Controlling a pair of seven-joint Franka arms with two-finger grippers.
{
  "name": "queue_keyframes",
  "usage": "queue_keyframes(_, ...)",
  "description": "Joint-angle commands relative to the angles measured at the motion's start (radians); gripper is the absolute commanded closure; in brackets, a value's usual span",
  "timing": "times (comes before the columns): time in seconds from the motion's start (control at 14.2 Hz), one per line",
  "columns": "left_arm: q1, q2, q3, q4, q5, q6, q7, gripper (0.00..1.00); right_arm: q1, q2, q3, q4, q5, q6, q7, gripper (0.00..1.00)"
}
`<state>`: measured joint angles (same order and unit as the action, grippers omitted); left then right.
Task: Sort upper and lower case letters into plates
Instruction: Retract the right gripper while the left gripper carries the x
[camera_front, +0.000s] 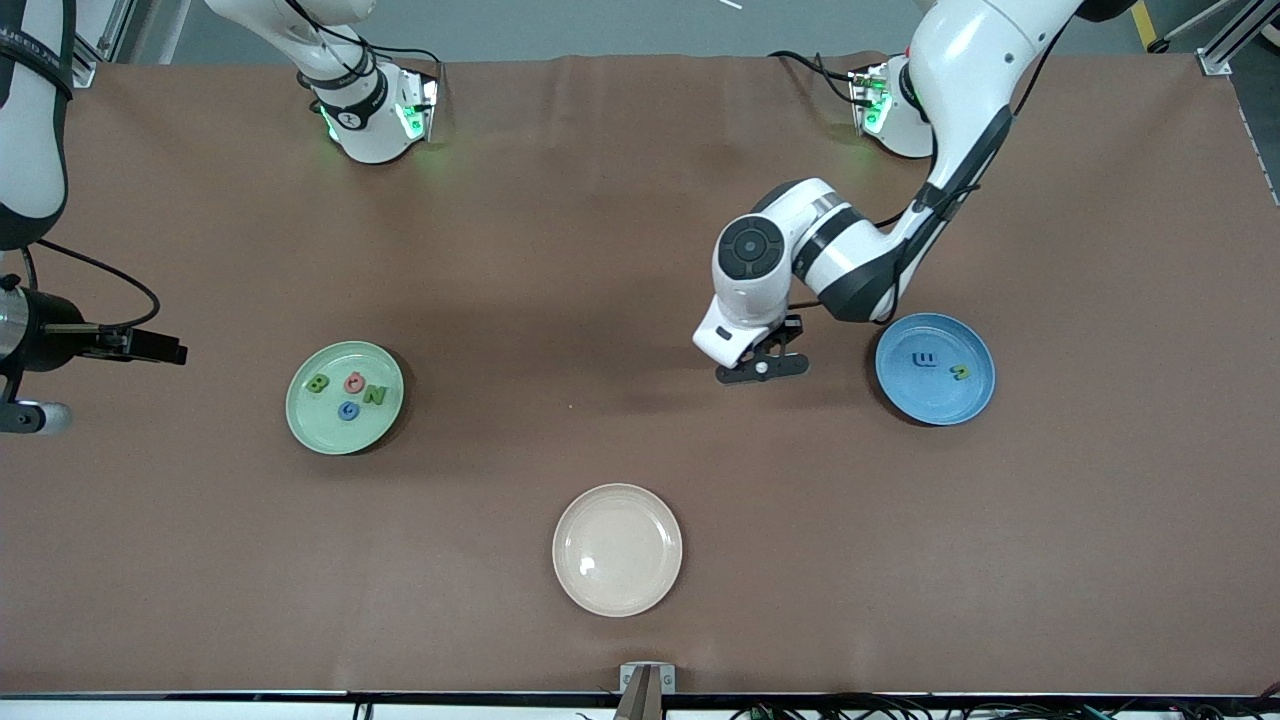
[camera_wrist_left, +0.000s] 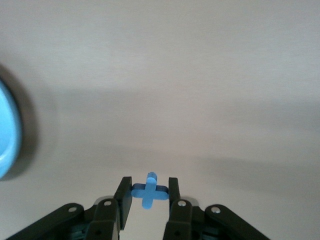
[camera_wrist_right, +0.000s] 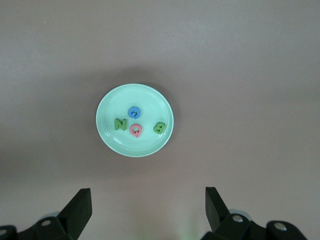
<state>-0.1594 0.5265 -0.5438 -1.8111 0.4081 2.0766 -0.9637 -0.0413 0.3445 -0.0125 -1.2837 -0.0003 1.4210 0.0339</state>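
The left gripper (camera_wrist_left: 149, 192) is hanging over bare table just beside the blue plate (camera_front: 975, 345), toward the middle of the table; its fingers (camera_wrist_left: 123, 192) are nearly closed and are clamping a small blue x (camera_wrist_left: 149, 191) flat between the pads. The blue plate is already holding a blue letter (camera_front: 927, 361) and a green letter (camera_front: 960, 372).

Procedure for the step in hand, judged from this position: carry the x sideways until the fingertips are standing over a bare part of the plate, clear of the two letters; lower close to the plate before parting the fingers, since so light a piece is likely to bounce or cling to a pad; avoid clipping the raised rim on approach.

The right gripper (camera_wrist_right: 147, 210) is waiting with fingers spread wide and holding nothing; it is looking down on the pale green plate (camera_front: 305, 415), where B (camera_front: 319, 383), N (camera_front: 374, 394), a pink letter (camera_front: 353, 381) and a blue G (camera_front: 348, 410) are lying.

A cream plate (camera_front: 617, 549) is sitting bare, nearest the front camera; nothing is standing between the fingertips and the blue plate.
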Motion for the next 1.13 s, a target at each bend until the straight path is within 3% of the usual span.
queue_keyframes(0.0,0.059,-0.057,-0.005,-0.080,0.011,0.002,0.072,0.80,-0.009,-0.001,0.017,0.023,-0.004,-0.027,-0.005,0.00)
queue_keyframes(0.28,0.222,-0.167,-0.062,-0.204,0.009,0.005,0.248,0.80,-0.008,-0.105,0.013,-0.086,0.002,0.013,-0.008,0.00)
queue_keyframes(0.7,0.654,-0.217,-0.339,-0.345,0.011,0.078,0.399,0.79,0.023,-0.306,0.011,-0.328,-0.009,0.128,-0.008,0.00)
queue_keyframes(1.06,0.799,-0.241,-0.367,-0.505,0.015,0.307,0.503,0.78,0.050,-0.372,-0.020,-0.384,-0.009,0.116,-0.008,0.00)
